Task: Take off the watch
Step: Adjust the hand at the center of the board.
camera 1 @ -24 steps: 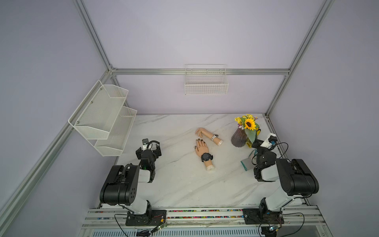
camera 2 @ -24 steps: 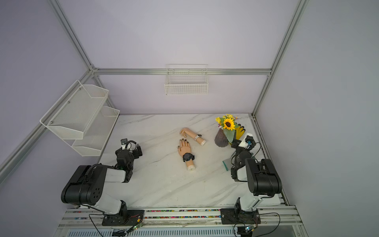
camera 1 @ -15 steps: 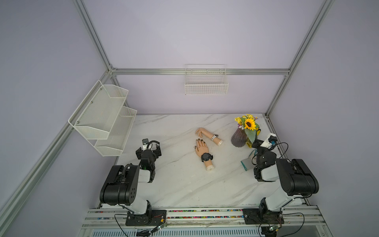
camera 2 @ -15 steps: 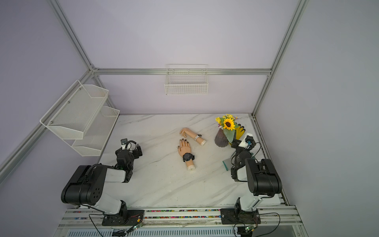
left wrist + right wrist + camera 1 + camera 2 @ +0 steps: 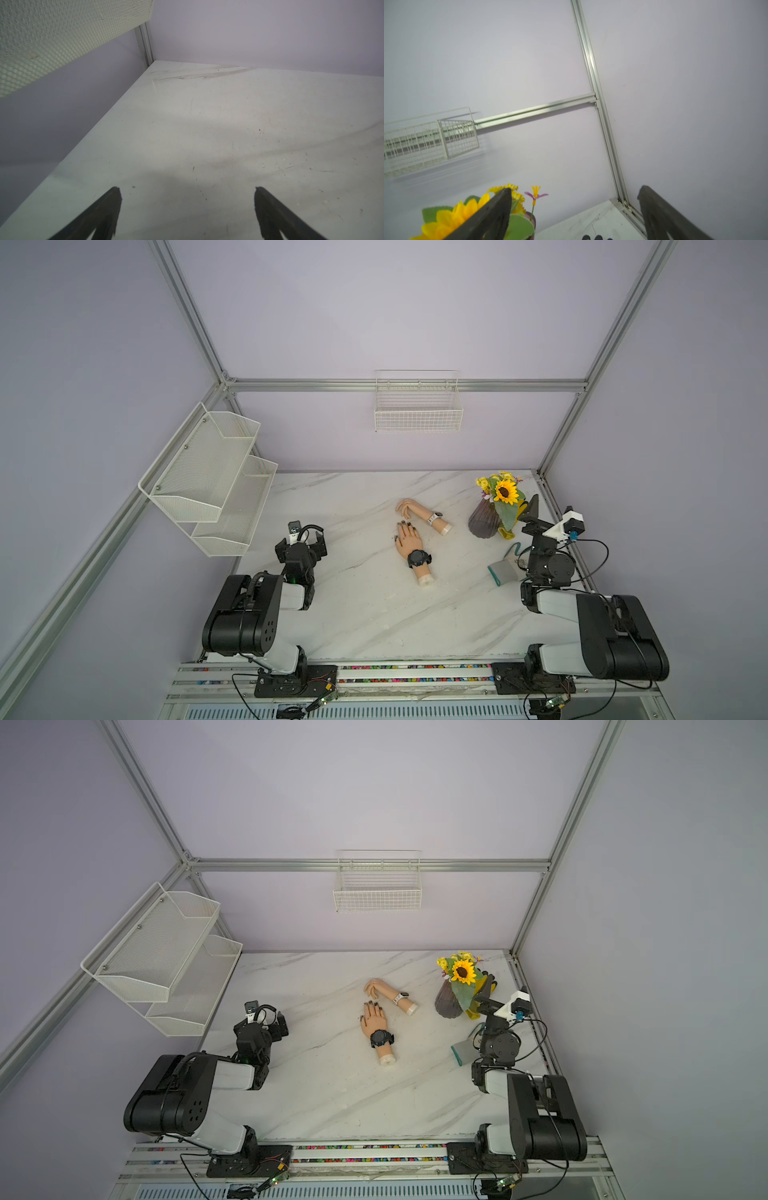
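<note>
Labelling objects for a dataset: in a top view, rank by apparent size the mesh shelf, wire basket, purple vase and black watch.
1. mesh shelf
2. wire basket
3. purple vase
4. black watch
The shelf seems nearer the camera, which may exaggerate it.

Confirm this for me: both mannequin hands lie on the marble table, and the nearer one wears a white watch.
Wrong colour: the nearer mannequin hand wears a black watch, clear in both top views. The white watch sits on the farther hand. Both do lie on the marble table.
</note>
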Robot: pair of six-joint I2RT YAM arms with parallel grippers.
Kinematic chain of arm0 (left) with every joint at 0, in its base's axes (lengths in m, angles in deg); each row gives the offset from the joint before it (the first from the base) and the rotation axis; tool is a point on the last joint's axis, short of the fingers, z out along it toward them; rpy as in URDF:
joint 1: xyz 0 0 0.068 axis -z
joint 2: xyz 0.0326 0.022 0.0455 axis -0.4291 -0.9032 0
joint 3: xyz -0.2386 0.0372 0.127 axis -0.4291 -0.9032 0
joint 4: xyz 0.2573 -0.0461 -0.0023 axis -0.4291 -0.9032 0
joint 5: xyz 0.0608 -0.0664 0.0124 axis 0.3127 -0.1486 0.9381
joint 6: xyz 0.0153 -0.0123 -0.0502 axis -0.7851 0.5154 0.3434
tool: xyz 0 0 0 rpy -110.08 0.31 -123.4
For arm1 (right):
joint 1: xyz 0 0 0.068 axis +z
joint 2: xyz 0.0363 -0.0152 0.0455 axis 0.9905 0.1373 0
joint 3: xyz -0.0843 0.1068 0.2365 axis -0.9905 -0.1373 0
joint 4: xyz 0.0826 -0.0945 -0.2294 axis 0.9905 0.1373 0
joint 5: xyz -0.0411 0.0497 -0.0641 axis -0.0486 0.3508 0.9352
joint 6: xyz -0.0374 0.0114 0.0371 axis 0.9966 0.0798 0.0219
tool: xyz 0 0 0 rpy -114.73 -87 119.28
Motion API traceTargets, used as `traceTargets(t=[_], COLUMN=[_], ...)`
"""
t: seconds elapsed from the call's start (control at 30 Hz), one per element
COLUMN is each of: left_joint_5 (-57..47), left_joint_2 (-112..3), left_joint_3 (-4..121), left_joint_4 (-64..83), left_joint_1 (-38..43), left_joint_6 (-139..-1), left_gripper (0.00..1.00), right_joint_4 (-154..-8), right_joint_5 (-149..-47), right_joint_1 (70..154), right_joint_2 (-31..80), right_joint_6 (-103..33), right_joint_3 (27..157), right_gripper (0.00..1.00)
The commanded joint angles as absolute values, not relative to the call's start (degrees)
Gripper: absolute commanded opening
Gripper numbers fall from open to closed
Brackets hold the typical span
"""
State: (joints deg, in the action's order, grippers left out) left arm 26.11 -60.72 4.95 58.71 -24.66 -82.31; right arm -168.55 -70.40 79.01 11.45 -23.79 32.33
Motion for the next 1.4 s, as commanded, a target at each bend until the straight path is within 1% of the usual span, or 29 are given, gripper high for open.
traceTargets(t=[0.0,0.1,0.2,0.33,0.37,0.4,0.43,0.47,0.57,0.63,0.67,0.8,0.87,0.97,1.07,1.23,1.37], left_joint_5=[27.3,29.2,26.1,33.7,36.0,37.9,38.6,36.9,30.5,27.2,25.9,16.5,12.2,6.6,2.6,0.1,-4.5], left_joint_2=[-60.8,-59.2,-56.9,-48.2,-46.0,-43.9,-40.7,-37.3,-30.0,-27.7,-27.1,-27.4,-28.3,-30.5,-32.7,-38.4,-43.7], left_joint_3=[5.9,4.6,3.4,3.8,4.1,4.3,4.7,4.9,6.8,9.7,11.2,15.9,18.1,20.0,19.7,15.3,16.7], left_joint_4=[62.3,63.6,64.3,58.3,56.6,54.4,51.6,48.0,39.0,32.6,29.0,22.1,19.1,15.6,16.3,26.9,28.2], left_joint_1=[-25.1,-25.1,-24.6,-20.3,-19.0,-17.8,-16.9,-16.4,-15.2,-13.7,-12.7,-8.3,-5.7,-2.2,0.9,3.5,3.8], left_joint_6=[-83.6,-82.9,-85.6,-88.1,-88.6,-88.1,-85.1,-80.5,-65.3,-57.3,-52.8,-38.9,-32.6,-23.4,-15.1,-4.8,-3.4], left_gripper=[1.0,1.0,1.0,1.0,1.0,1.0,1.0,1.0,1.0,1.0,1.0,1.0,1.0,1.0,1.0,1.0,1.0], right_joint_4=[-161.4,-150.5,-142.4,-134.0,-133.2,-132.1,-129.9,-128.0,-124.1,-121.7,-120.6,-115.9,-110.8,-102.0,-98.2,-95.4,-94.9], right_joint_5=[-70.5,-72.6,-78.1,-90.5,-94.0,-95.0,-94.5,-93.4,-90.0,-89.0,-89.1,-88.4,-86.1,-79.0,-74.9,-75.0,-75.5], right_joint_1=[79.5,79.5,79.6,80.8,82.0,83.9,86.9,90.8,102.7,108.5,110.9,118.2,121.1,123.7,124.5,124.5,124.6], right_joint_2=[2.1,-8.5,-17.0,-23.0,-23.6,-23.9,-24.0,-23.9,-21.3,-18.0,-16.0,-7.9,-2.4,5.2,10.7,16.4,19.9], right_joint_6=[-28.0,-33.5,-39.6,-48.4,-49.1,-49.1,-48.5,-47.1,-42.5,-41.6,-41.6,-39.7,-37.8,-37.7,-37.9,-39.1,-40.9], right_joint_3=[31.4,33.2,35.1,37.3,37.6,38.0,38.8,39.8,42.9,45.3,46.6,51.0,54.3,58.8,59.7,59.2,57.1], right_gripper=[0.97,0.98,0.97,0.94,0.94,0.94,0.94,0.95,0.95,0.95,0.95,0.95,0.95,0.95,0.95,0.95,0.95])
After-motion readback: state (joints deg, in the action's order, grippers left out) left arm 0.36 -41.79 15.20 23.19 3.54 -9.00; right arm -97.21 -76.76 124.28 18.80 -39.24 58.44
